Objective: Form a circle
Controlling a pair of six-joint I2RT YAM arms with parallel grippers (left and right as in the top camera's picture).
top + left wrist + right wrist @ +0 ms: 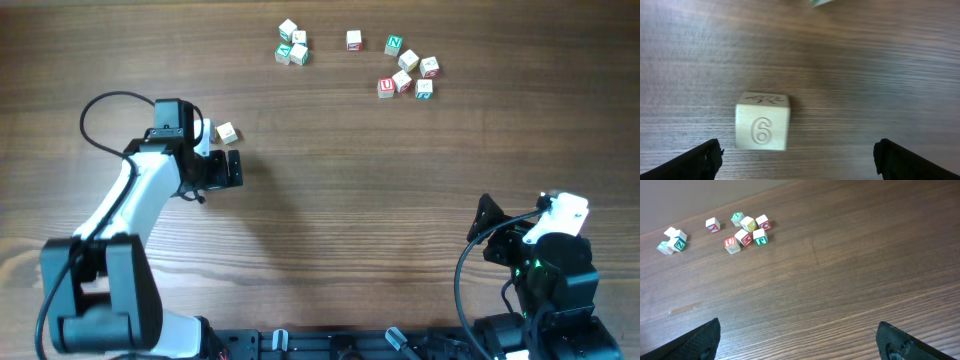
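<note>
The circle (292, 45) is a tight clump of four pale letter cubes at the far middle of the table, one with green print; the right wrist view has it far left (672, 240). A lone pale cube (227, 132) stamped "6" (762, 127) lies on the table just ahead of my left gripper (215, 148), nearer its left finger. That gripper (797, 157) is open, and nothing is between its fingers. My right gripper (492, 228) rests open at the near right, over bare wood (800, 340).
Several loose letter cubes (405, 70) with red, green and yellow print lie scattered at the far right (747, 230). One single cube (353, 39) sits between them and the clump. A green cube edge (815, 2) shows at the top of the left wrist view.
</note>
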